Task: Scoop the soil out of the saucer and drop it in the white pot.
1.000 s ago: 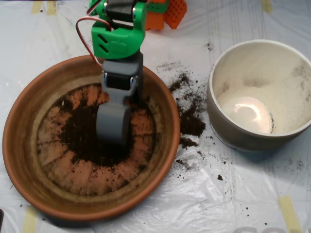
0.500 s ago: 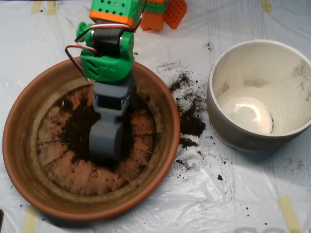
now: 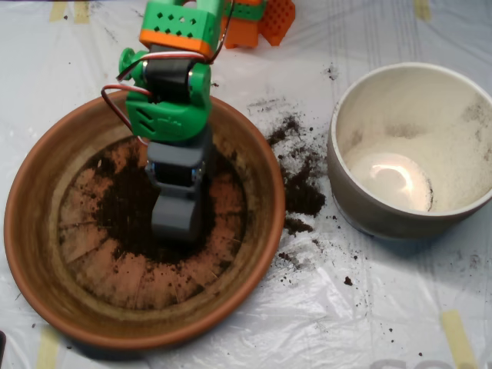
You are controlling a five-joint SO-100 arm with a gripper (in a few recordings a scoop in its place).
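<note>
1. One robot arm, built of green and orange parts with a red wire looping at its side, reaches down from the top edge toward the middle of the picture.
2. Its grey claw sits inside a large terracotta saucer on the left, with its tip down in the soil.
3. Seen from straight above, the claw looks like one rounded grey block; whether its two halves are apart or together cannot be told.
4. The soil is dark and crumbly. It covers the middle of the saucer's ridged base, around and under the claw, and thins to smears toward the rim.
5. A white pot stands upright on the right, apart from the saucer. Its pale inside is speckled and shows a bright reflection at the bottom.
6. More spilled soil lies on the surface between the saucer and the white pot, in clumps and scattered crumbs.
7. The surface is covered with wrinkled clear plastic sheeting, held by strips of yellowish tape.
</note>
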